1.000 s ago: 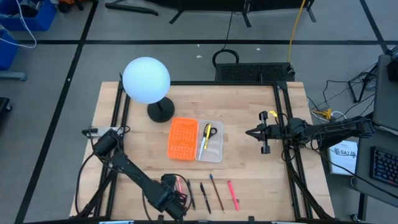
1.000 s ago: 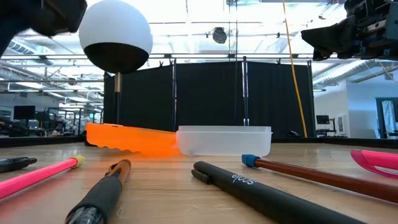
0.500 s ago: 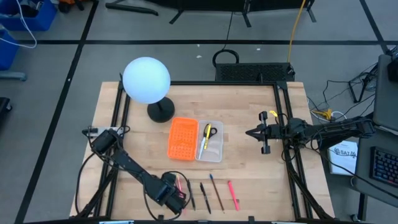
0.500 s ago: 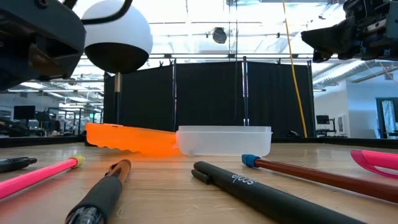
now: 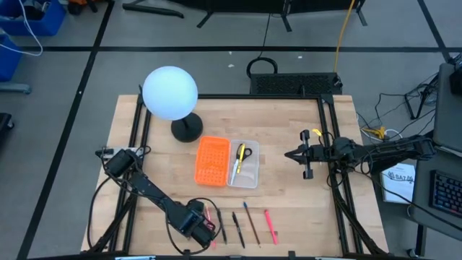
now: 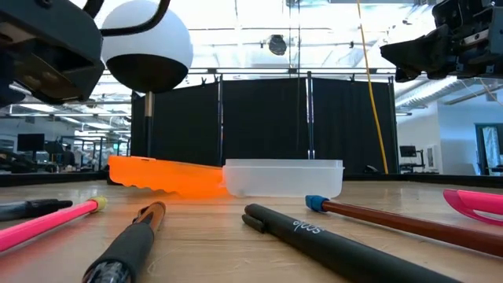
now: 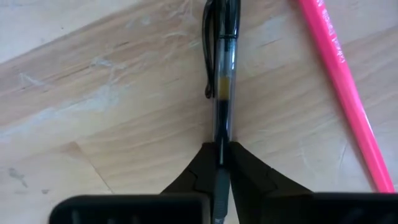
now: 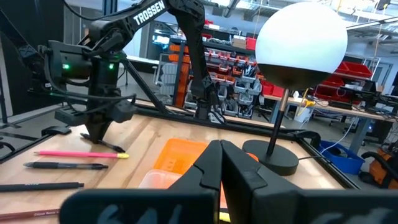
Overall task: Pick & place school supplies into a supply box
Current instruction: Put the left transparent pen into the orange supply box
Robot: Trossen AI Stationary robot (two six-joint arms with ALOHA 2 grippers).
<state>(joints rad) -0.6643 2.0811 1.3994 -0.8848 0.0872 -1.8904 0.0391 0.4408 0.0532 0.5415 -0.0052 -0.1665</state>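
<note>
Pale wood-grain worktop [image 5: 289, 195] under me, and my left pincer [image 7: 222, 163] is pinching a clear-barrelled black pen [image 7: 221, 74] at the near edge, beside a pink pencil [image 7: 346, 93]. My left arm reads "TROSSEN"; my right pincer [image 8: 221, 163] hangs pressed together. Translucent plastic supply box [image 5: 245, 166] sits mid-worktop.

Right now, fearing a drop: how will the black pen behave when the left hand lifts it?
The black pen looks thin and stiff, probably light. The left hand pinches its smooth barrel, so it may slip. Its clip may limit rolling.
</note>
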